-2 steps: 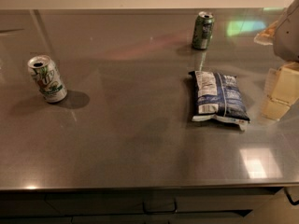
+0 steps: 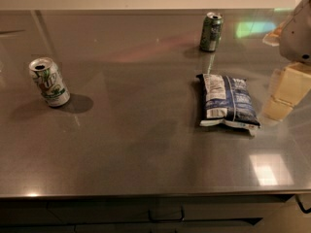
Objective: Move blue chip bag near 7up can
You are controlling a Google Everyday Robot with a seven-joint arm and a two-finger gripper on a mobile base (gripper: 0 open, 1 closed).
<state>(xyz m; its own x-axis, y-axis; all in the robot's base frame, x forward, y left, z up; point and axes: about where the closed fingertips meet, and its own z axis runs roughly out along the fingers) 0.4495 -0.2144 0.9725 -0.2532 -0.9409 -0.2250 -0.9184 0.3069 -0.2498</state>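
The blue chip bag lies flat on the grey table, right of centre, its white label panel up and a white edge toward me. The 7up can, white and silver with green graphics, stands upright at the far left. My gripper is at the right edge of the view, just right of the bag, raised over the table and apart from the bag. Its pale yellowish fingers show below the white arm housing.
A darker all-green can stands upright at the back, beyond the bag. The table's front edge runs along the bottom, with drawers below it. Bright light patches reflect on the right part of the tabletop.
The gripper and arm have shifted slightly left at the right edge, closer to the bag. The bag and both cans have not moved.
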